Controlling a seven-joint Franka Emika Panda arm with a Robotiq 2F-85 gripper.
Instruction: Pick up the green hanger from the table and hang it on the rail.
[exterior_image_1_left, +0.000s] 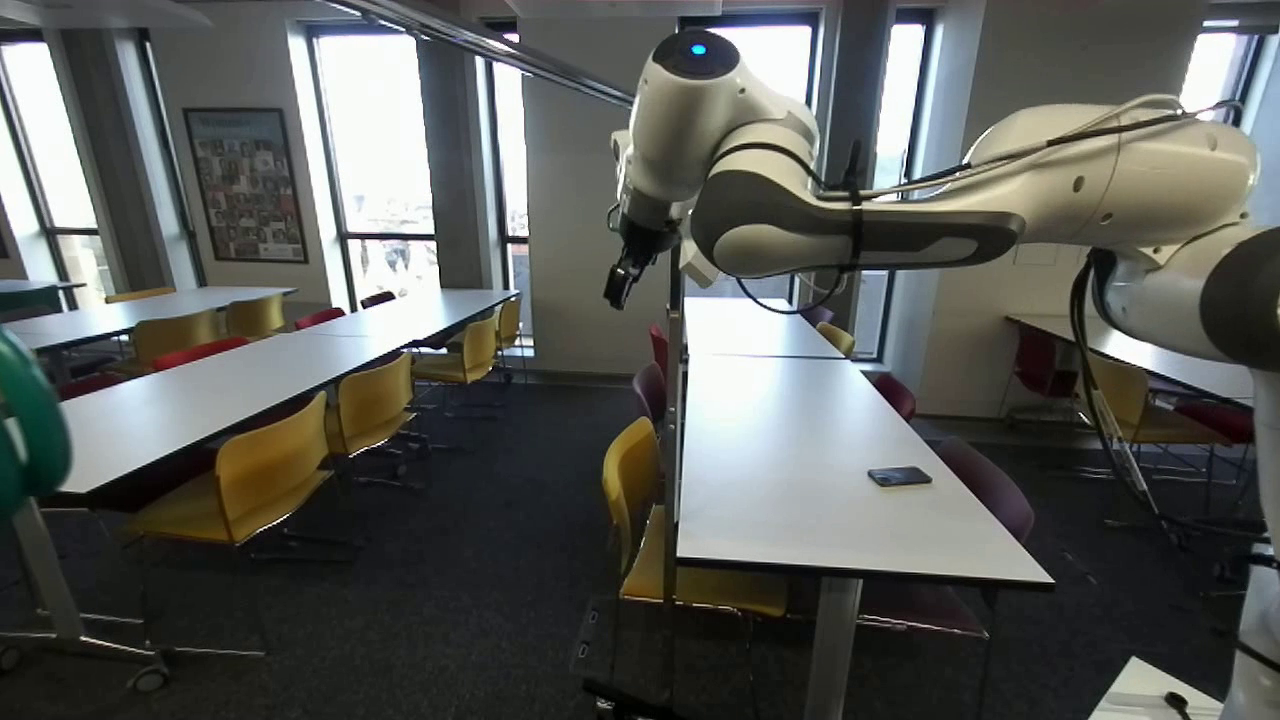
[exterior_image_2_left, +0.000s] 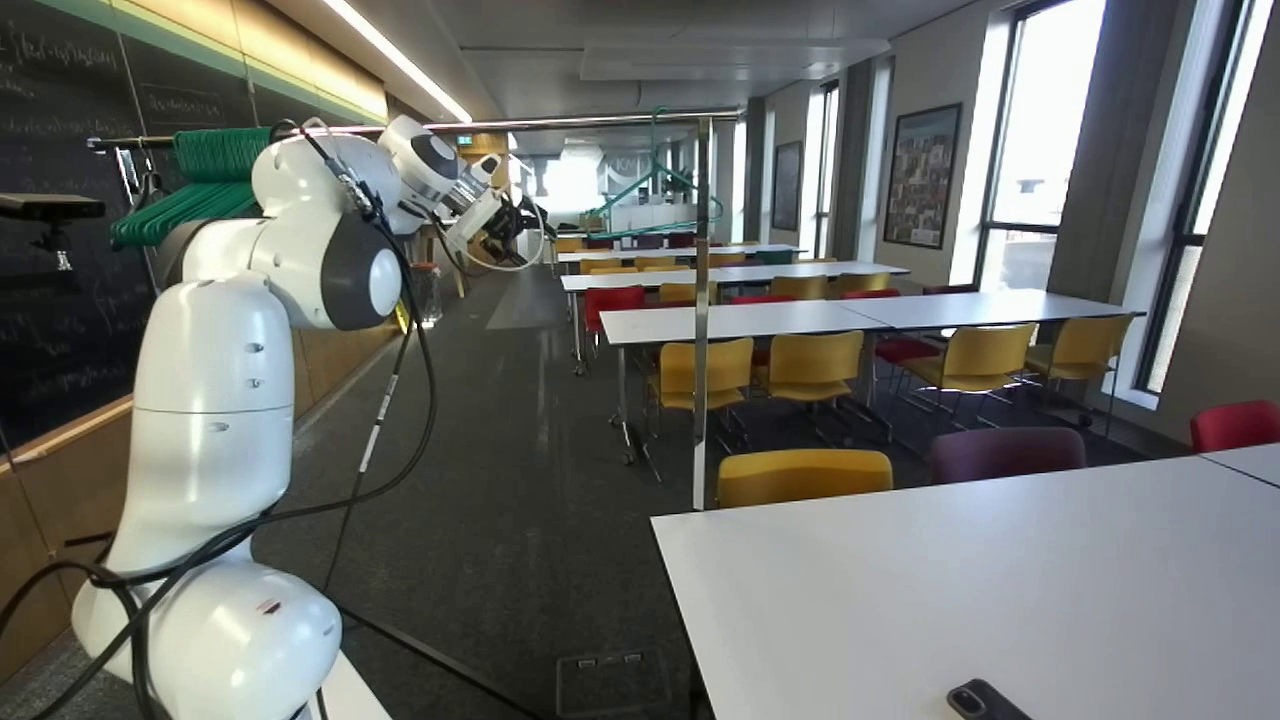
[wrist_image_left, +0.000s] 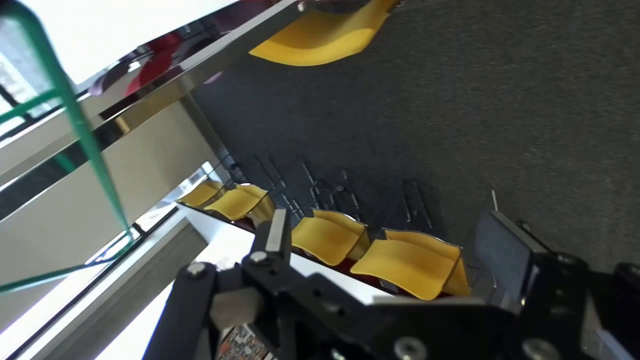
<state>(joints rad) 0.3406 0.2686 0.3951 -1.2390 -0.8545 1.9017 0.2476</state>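
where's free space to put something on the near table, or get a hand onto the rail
On the table, bare top lies between the phone and the long edge beside the nearest yellow chair. On the rail, in an exterior view, a bare stretch shows between the arm and the lone green hanger. Crowded: the bunched hangers near the rail's opposite end.

The long grey metal rail (exterior_image_1_left: 500, 53) runs above the tilted black end effector (exterior_image_1_left: 618, 289); lower than the end effector, a dark flat phone (exterior_image_1_left: 900, 476) lies on the white rectangular tabletop (exterior_image_1_left: 770, 450).
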